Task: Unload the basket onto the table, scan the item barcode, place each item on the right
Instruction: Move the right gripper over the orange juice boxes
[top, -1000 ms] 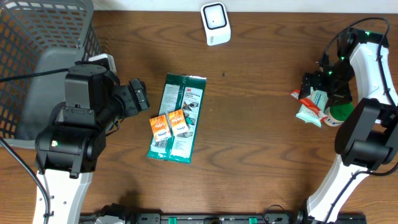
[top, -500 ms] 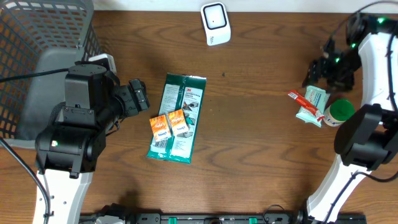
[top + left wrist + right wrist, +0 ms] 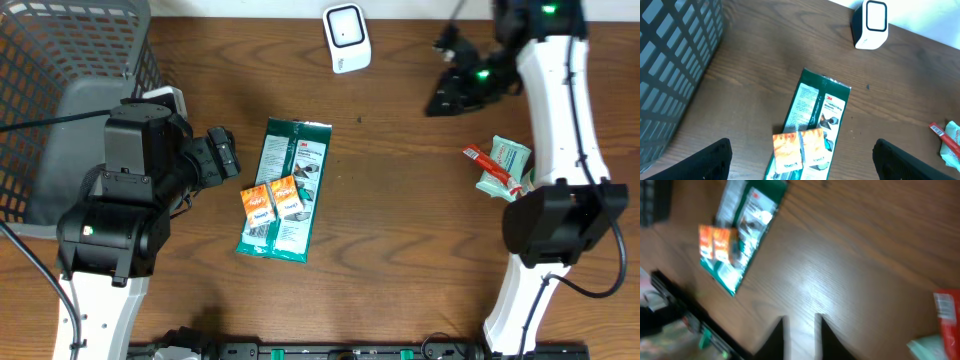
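Overhead, a grey basket (image 3: 70, 50) fills the far left corner of the table (image 3: 400, 230). Just right of it is the left arm, and the left pincer (image 3: 226, 153) points toward the middle of the table. Its wrist view shows the fingers (image 3: 710, 160) spread wide with nothing between them.

Close to the right of that pincer, and not touching it, a green pack (image 3: 300, 150) lies flat with its long side running away from the near edge, slightly tilted. Two orange sachets (image 3: 271, 201) sit side by side on its lower half, overlapping the pack's left edge.

Beyond the pack's top end, near the far edge, a white scanner (image 3: 346, 38) stands upright, well apart from the pack.

Further right, the right pincer (image 3: 800, 319) hangs over bare wood to the right of the scanner. Its wrist view is blurred, yet the two dark fingers stand close together with only a narrow strip of table showing between them, and they hold nothing.

Nearest the right edge, beside the right arm, a red tube (image 3: 480, 158) lies across a pale teal pouch (image 3: 512, 153), touching it. Both are apart from the pincer.
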You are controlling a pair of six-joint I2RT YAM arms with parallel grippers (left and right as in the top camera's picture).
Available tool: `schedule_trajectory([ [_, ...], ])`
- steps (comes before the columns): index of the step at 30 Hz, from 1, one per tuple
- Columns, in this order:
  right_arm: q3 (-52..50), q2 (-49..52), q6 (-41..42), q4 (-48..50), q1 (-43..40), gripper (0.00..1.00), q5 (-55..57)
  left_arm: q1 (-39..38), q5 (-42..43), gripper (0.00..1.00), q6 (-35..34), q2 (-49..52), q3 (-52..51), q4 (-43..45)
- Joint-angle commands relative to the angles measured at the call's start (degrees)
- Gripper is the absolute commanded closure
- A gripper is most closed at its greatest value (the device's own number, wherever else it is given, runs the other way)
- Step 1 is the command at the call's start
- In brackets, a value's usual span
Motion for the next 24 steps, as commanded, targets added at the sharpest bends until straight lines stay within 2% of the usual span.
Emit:
schedule_trajectory([
  [1,0.85,-0.11,-1.92,1.68,3.89,0.43,-2.27,0.15,-0.92,0.10,0.13,-0.09,0.72,0.00],
  [2,0.76,-0.11,-1.86,2.49,5.14,0.13,-2.27,0.15,-0.92,0.10,0.13,-0.09,0.72,0.00],
  [3,0.76,-0.11,-1.77,3.23,6.32,0.01,-2.32,0.15,-0.92,0.10,0.13,-0.09,0.72,0.00],
  [8,0.68,-0.09,-1.81,6.62,12.00,0.01,-2.23,0.15,-0.92,0.10,0.13,-0.09,0.72,0.00],
  [15,0.22,0.00,-1.79,7.21,19.58,0.01,6.01,0.15,-0.92,0.10,0.13,-0.09,0.72,0.00],
  [19,-1.38,0.00,-1.75,7.87,22.80,0.01,7.02,0.15,-0.92,0.10,0.13,-0.09,0.72,0.00],
  [22,-3.39,0.00,1.31,9.33,24.61,0.01,7.43,0.15,-0.92,0.10,0.13,-0.09,0.72,0.00],
  [24,-5.57,0.00,4.94,11.65,25.53,0.05,7.43,0.15,-0.92,0.10,0.13,-0.09,0.72,0.00],
])
